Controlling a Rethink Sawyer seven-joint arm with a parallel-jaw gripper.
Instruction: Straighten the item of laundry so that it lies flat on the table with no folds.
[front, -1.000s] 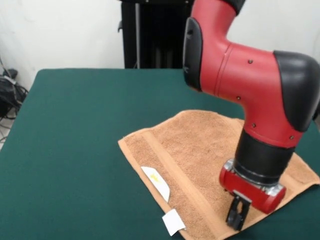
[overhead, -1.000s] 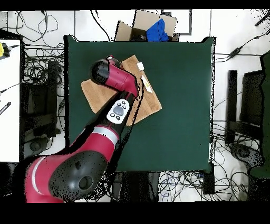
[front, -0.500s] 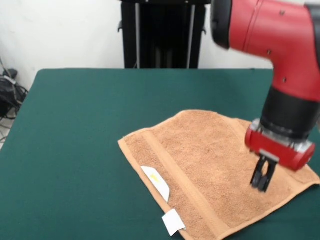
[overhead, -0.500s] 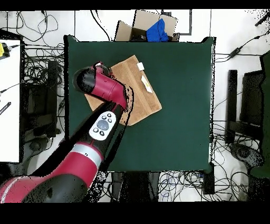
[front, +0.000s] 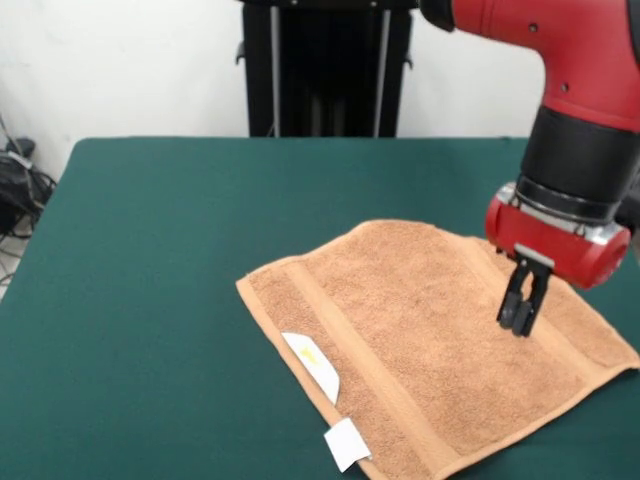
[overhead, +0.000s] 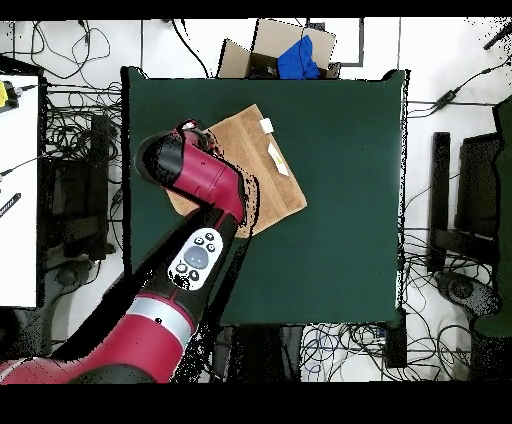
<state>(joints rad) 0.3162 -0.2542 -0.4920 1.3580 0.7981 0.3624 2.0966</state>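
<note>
towel (front: 420, 330): spread flat, tag (front: 346, 443) at edge | gripper (front: 520, 318): fingers nearly together, empty, above towel

Readable text: none in either view.
Larger tag (front: 312, 366): white, lying on the towel (front: 430, 340) near its left edge, beside the woven band; it bears a small yellow mark, too small to read.
Smaller tag (front: 346, 443): white, sticking out past the towel's left edge onto the table (front: 150, 300); blank as far as can be seen.
Arm panel (overhead: 196, 260): a light plate with dark round buttons on the red arm, seen from overhead; no lettering can be made out on it.
Gripper (front: 521, 318): no brand or number legible on it or on the red housing above.
</note>
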